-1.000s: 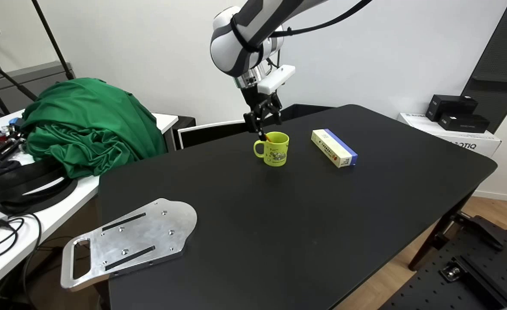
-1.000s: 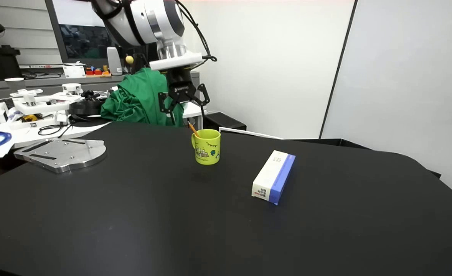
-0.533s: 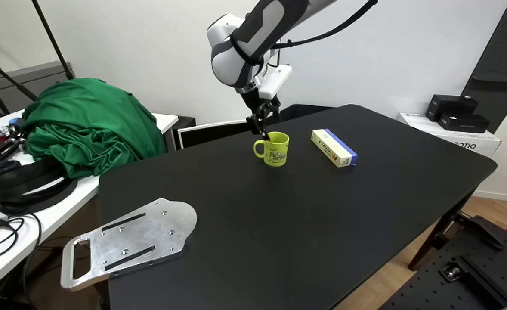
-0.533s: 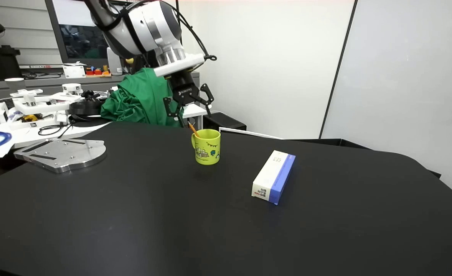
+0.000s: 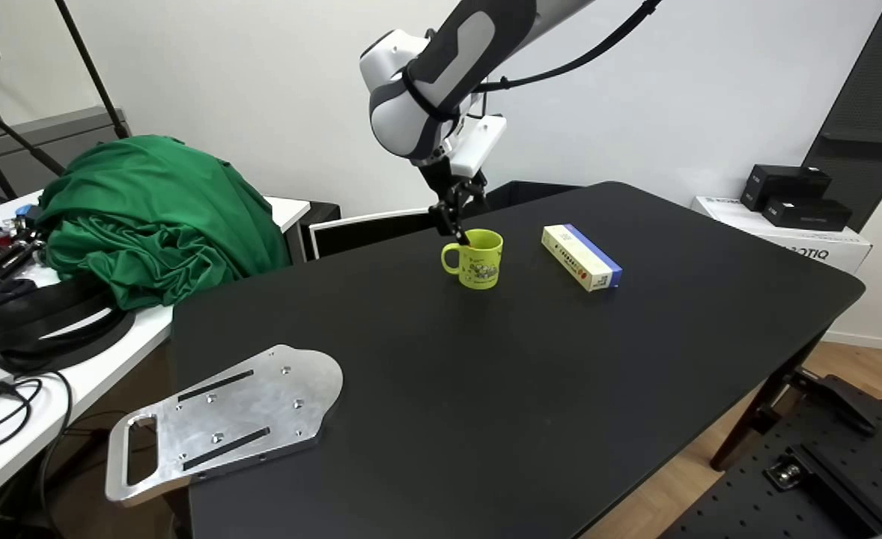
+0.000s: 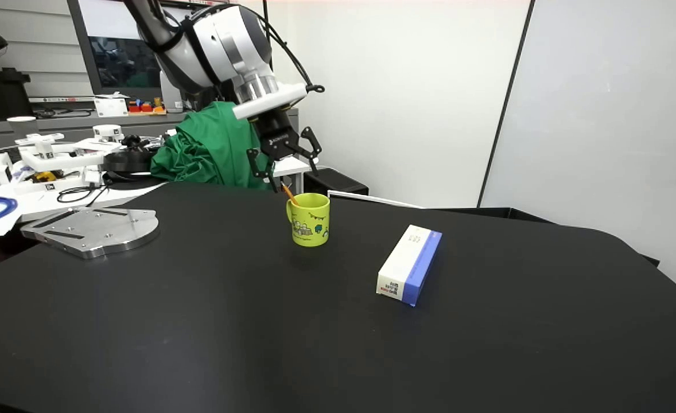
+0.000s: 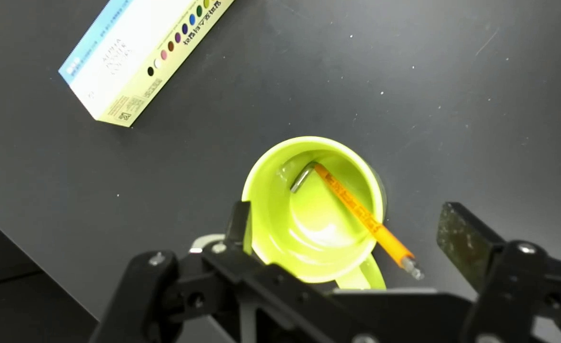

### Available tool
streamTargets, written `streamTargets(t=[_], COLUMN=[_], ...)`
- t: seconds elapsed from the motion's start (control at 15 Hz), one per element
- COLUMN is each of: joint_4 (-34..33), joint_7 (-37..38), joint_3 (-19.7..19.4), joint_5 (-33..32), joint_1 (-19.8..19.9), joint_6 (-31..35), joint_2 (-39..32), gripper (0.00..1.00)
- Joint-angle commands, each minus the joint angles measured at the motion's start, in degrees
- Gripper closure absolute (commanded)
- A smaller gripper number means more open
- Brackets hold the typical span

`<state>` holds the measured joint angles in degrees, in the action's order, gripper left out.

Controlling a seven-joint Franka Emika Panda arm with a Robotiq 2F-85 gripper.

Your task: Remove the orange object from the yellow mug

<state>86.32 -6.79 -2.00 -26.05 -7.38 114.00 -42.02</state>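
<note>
The yellow mug (image 5: 480, 263) stands upright on the black table in both exterior views (image 6: 313, 228), its handle toward the gripper's side. The orange object (image 7: 356, 209) leans in the mug. In the wrist view its bent metal end lies inside near the bottom and its orange upper end sticks out past the rim (image 7: 251, 183). It also shows in an exterior view (image 6: 290, 194); in an exterior view (image 5: 471, 224) the gripper hides it. My gripper (image 7: 349, 228) is open and empty above the mug, tilted, its fingers (image 6: 295, 181) spread on either side of the orange object's upper end.
A yellow-and-blue box (image 5: 582, 257) lies on the table beside the mug, also in the wrist view (image 7: 137, 52). A flat silver metal plate (image 5: 231, 412) lies at the table's edge. A side table holds a green cloth (image 5: 156, 217) and several loose items.
The gripper has tilted and shifted a little toward the mug, mostly in the first half second, and stays open. The mug, the orange object and the box have not moved.
</note>
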Motion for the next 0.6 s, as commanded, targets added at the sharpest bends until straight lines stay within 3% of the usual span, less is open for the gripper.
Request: streamTargets(t=[0.0, 0.27, 0.33, 0.4, 0.53], joint_4=[-1.5, -1.0, -1.0, -1.1, -1.4], joint_7=[2.8, 3.6, 3.6, 3.2, 3.4], joint_3=[-1.2, -1.3, -1.3, -1.2, -1.4], joint_5=[-1.5, -2.1, -2.1, -1.7, -1.7], joint_1=[-1.0, -1.3, -1.3, -1.3, -1.5], joint_6=[1.3, 3.1, 3.0, 2.7, 2.4], joint_2=[-1.0, -1.1, -1.2, -1.4, -1.8], gripper=[0.0, 0.0, 0.25, 0.26, 0.4])
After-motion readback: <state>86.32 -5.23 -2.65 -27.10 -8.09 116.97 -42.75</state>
